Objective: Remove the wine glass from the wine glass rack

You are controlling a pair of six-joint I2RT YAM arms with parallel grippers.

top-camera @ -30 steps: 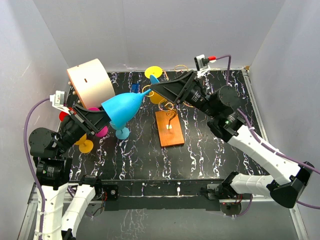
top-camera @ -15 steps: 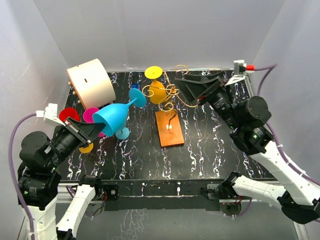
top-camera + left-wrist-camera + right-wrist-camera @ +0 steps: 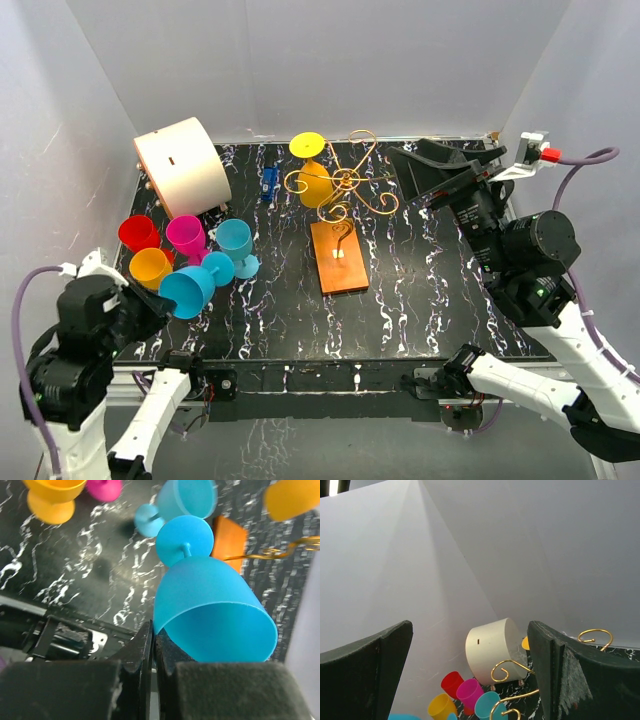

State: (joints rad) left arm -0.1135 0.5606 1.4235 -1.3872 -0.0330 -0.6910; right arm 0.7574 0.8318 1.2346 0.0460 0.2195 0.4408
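Lower left, the left end effector pinches the rim of a sky-blue plastic wine glass; upper right, the right end effector stands wide open.

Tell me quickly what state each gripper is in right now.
Left gripper: closed, pinching the rim of the blue wine glass.
Right gripper: open, holding nothing.

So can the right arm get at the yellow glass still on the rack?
Probably, but not straight in. The right arm is empty, jaws open, but gold scrolls of the rack lie between it and the yellow glass; it would likely have to come over them.
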